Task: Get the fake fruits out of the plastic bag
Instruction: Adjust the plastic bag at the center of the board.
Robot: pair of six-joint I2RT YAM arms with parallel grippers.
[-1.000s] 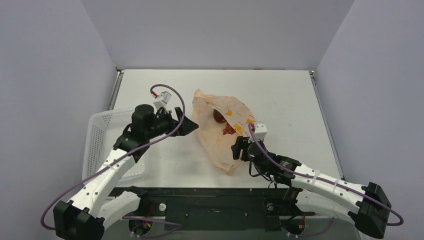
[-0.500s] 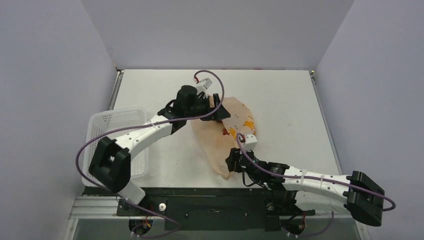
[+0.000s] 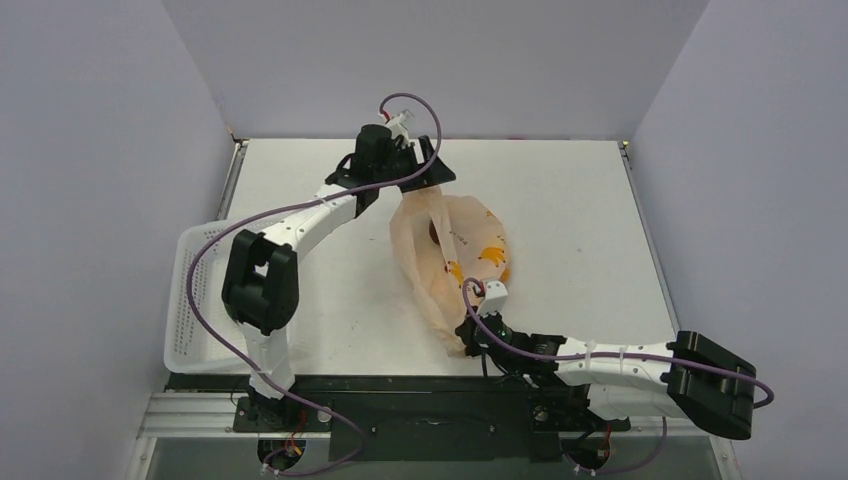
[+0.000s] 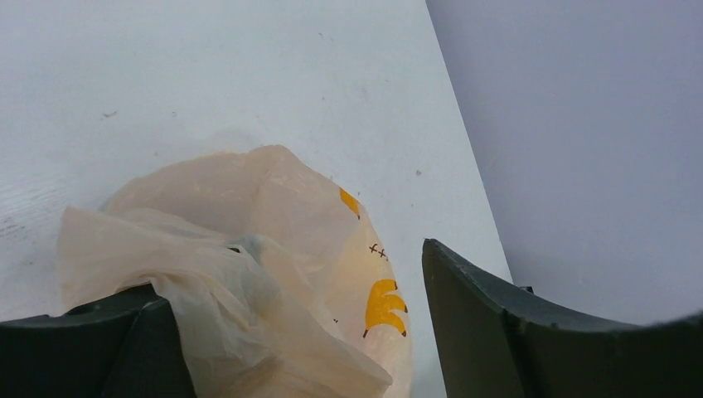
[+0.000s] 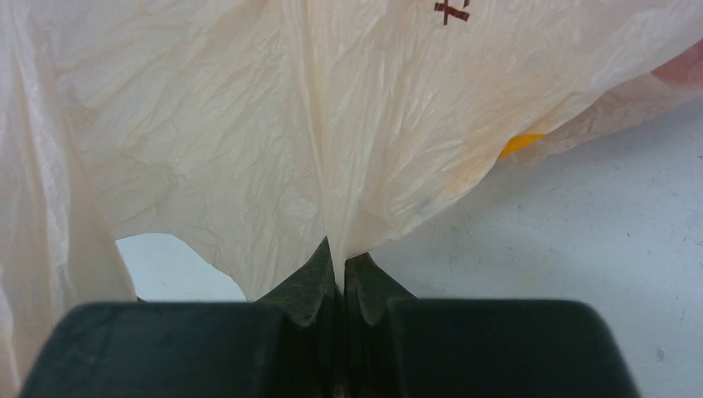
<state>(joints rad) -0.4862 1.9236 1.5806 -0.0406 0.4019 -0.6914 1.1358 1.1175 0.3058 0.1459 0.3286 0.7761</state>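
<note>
The peach-orange plastic bag (image 3: 455,255) lies mid-table with yellow printed marks. One dark red fake fruit (image 3: 436,237) shows dimly through its film; the other fruits are hidden. My left gripper (image 3: 425,182) hovers at the bag's far end, jaws wide open. In the left wrist view, crumpled bag film (image 4: 215,290) drapes against the left finger (image 4: 91,348), while the right finger (image 4: 497,332) stands apart from it. My right gripper (image 3: 468,336) is at the bag's near end. In the right wrist view it (image 5: 338,261) is shut on a pinch of the bag (image 5: 273,149).
A white mesh basket (image 3: 196,300) sits at the table's left edge beside the left arm. Purple cables loop over both arms. Grey walls enclose the table on three sides; the far edge runs just behind the left gripper.
The left arm swung from the bag's left side to its far end and drew film upward. The right gripper slid to the bag's near end and shut on it.
</note>
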